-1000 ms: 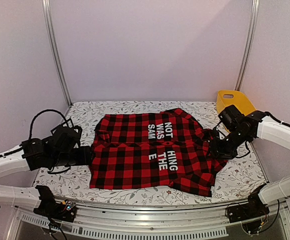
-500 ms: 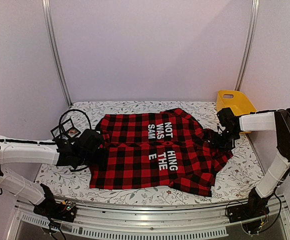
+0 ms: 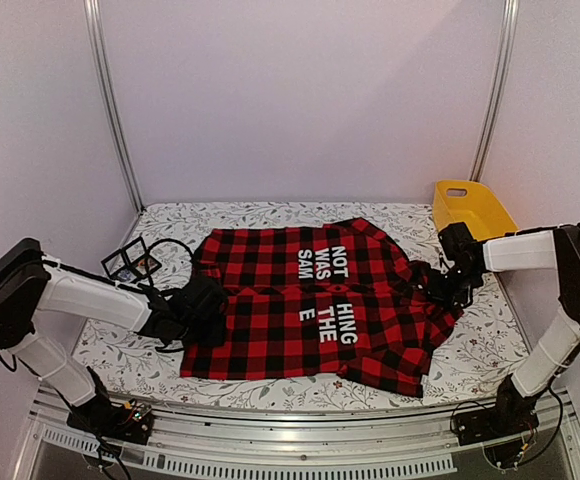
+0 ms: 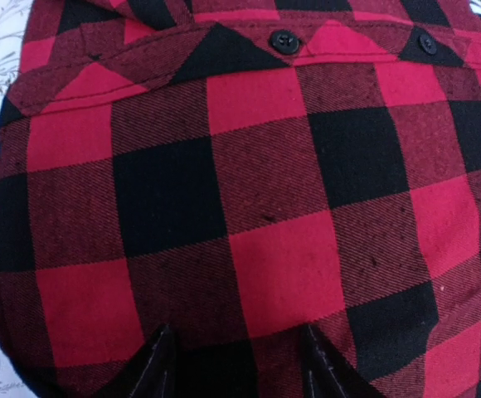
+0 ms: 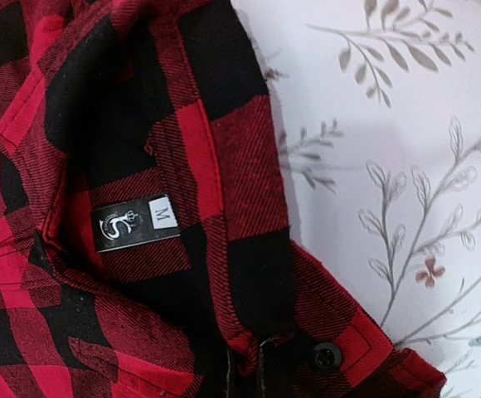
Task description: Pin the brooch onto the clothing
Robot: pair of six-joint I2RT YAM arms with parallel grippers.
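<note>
**Two grippers on the shirt, no brooch in sight**

Two risks worry me. The right gripper [image 5: 253, 365] has its jaws pressed together at the very edge of the shirt [image 3: 300, 310], beside a black button [image 5: 326, 356] and below the size label [image 5: 137, 222]. It looks to be pinching only a thin fold. If I pull from here, I judge the fold may slip free, or the whole garment may drag and ruck across the table [image 3: 480, 350]. The second risk is the brooch: I cannot see it in any view, so a move to pin now would be blind.

The shirt lies spread flat in the middle of the table, lettering up, with the yellow bin [image 3: 467, 205] well apart at the far right corner.

The left gripper [image 4: 234, 340] sits low over the shirt's left edge, jaws spread part way with nothing between them and tips close to the cloth. Closing there could gather more than one layer. The left arm reaches in low from the left. The right arm stands elbow-high at the right, forearm stretched level toward the collar side.
</note>
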